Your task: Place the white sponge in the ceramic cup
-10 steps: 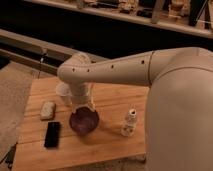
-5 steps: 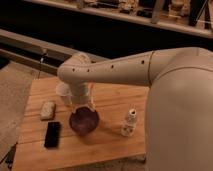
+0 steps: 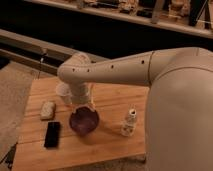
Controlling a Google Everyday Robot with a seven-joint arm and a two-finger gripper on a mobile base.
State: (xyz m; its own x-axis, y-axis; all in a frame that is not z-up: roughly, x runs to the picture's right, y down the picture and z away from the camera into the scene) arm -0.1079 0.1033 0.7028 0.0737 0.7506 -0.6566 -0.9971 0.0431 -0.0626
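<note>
Camera view: the white sponge (image 3: 48, 110) is seen ungrasped on the tabletop (image 3: 116, 99) near the ceramic cup (image 3: 62, 93), the gripper (image 3: 86, 105) is held above the bowl (image 3: 83, 121), jaws wide and empty; pickup and placement are judged outstanding.

No legible text, numbers, brands or signs anywhere in view.
- Bottle (image 3: 129, 122), right on the table (image 3: 115, 147): surface markings, if any, cannot be read.
- Phone (image 3: 52, 134), near left: face dark, nothing on it.
- Arm casing: plain, no lettering made out.
- Gripper (image 3: 87, 106): at the far rim of the bowl (image 3: 83, 122), just right of the cup (image 3: 63, 93); no marking visible.
</note>
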